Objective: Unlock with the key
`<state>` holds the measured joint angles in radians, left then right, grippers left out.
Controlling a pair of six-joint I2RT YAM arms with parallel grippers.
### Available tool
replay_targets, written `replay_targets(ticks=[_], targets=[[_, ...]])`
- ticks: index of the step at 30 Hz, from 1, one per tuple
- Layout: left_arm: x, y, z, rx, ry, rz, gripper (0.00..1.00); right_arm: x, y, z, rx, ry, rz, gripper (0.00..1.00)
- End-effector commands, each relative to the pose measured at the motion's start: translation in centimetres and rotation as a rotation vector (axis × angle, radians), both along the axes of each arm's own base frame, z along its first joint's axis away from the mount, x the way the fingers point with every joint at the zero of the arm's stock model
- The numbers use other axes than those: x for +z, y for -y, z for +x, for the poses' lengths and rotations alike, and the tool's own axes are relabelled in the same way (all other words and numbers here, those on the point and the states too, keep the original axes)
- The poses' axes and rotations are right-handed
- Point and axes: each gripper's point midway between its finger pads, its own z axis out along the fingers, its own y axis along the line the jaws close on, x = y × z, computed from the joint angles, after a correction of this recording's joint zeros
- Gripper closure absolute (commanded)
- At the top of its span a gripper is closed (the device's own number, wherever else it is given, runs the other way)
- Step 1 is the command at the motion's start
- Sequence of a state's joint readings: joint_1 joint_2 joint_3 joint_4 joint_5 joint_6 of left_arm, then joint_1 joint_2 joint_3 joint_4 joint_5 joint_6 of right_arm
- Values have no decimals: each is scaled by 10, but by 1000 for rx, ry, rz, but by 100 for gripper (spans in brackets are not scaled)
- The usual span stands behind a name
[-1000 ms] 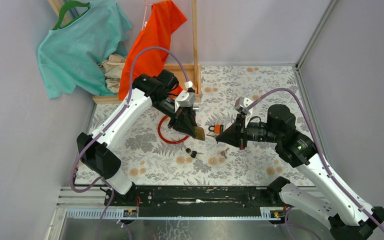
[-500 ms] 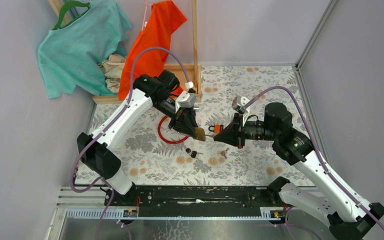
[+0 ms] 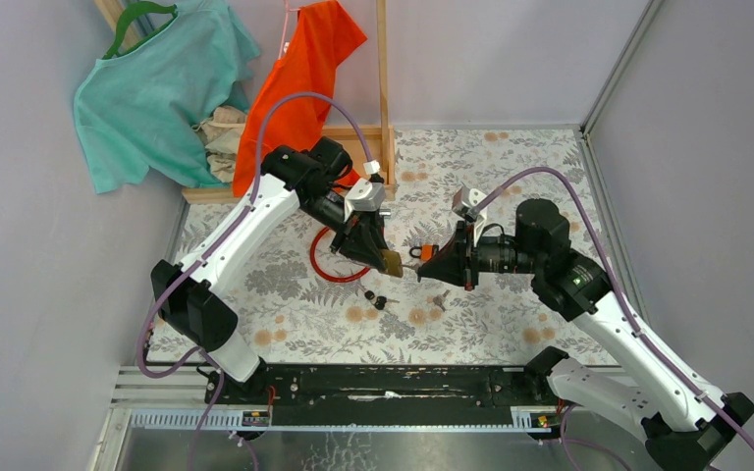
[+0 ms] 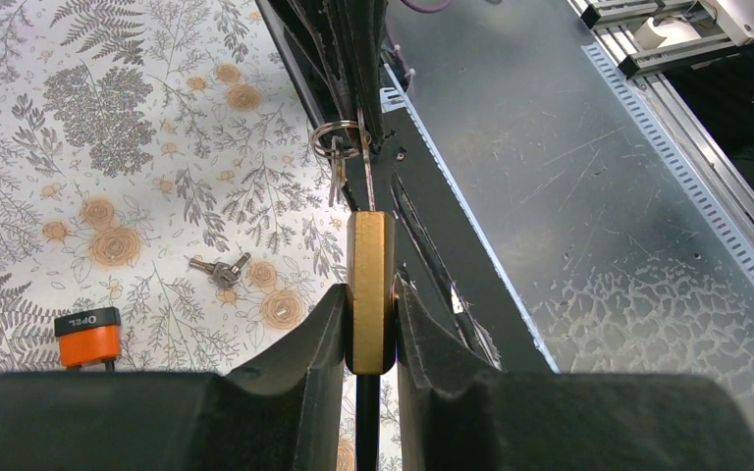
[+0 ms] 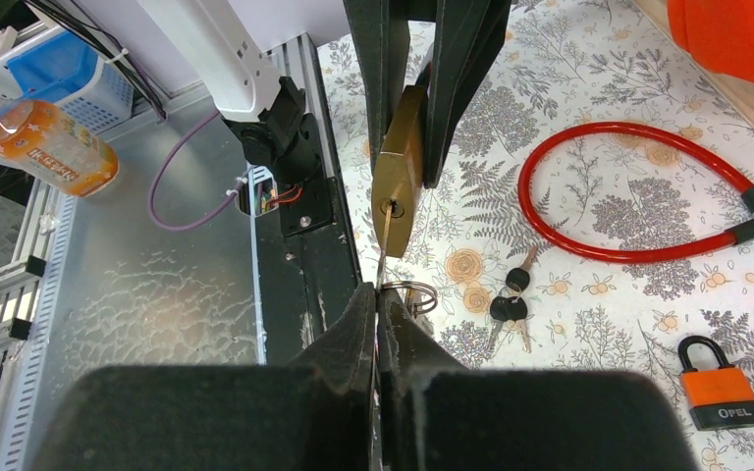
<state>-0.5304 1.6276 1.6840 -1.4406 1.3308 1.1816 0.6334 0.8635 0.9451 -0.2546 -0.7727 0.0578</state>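
My left gripper point(image 3: 385, 257) is shut on a brass padlock point(image 3: 391, 262), held above the table; in the left wrist view the padlock point(image 4: 369, 290) sits edge-on between the fingers. My right gripper point(image 3: 426, 271) is shut on a silver key point(image 5: 386, 247) with a key ring point(image 5: 412, 295). In the right wrist view the key's tip sits in the keyhole on the underside of the padlock point(image 5: 398, 184). The key and ring also show beyond the padlock in the left wrist view point(image 4: 342, 145).
A red cable lock point(image 3: 334, 257) lies under the left arm. An orange padlock point(image 3: 426, 252), black-headed keys point(image 3: 381, 300) and small silver keys point(image 3: 440, 297) lie on the floral table. A wooden rack point(image 3: 353, 137) with teal and orange garments stands at the back left.
My right gripper has moved left toward the padlock, bringing the key up to its keyhole. The left arm has held still.
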Motion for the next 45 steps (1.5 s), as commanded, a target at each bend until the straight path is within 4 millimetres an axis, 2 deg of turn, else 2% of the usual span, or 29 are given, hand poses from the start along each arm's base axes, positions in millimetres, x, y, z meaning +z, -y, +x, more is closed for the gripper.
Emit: replay_targets(ticks=[1, 17, 23, 28, 36, 45], targets=[[17, 4, -7, -21, -7, -68, 100, 15, -6, -3, 43, 38, 44, 100], [18, 6, -6, -24, -13, -66, 100, 11, -13, 10, 22, 31, 40, 100], [17, 5, -4, -17, -3, -49, 100, 2, -8, 12, -5, 31, -2, 100], [16, 4, -4, -15, 5, -43, 100, 3, -3, 9, -14, 30, -11, 100], [18, 6, -8, -30, 16, -46, 100, 7, -22, 5, 79, -39, 64, 100], [19, 7, -8, -33, 24, -50, 100, -3, -26, 13, 71, -54, 53, 100]])
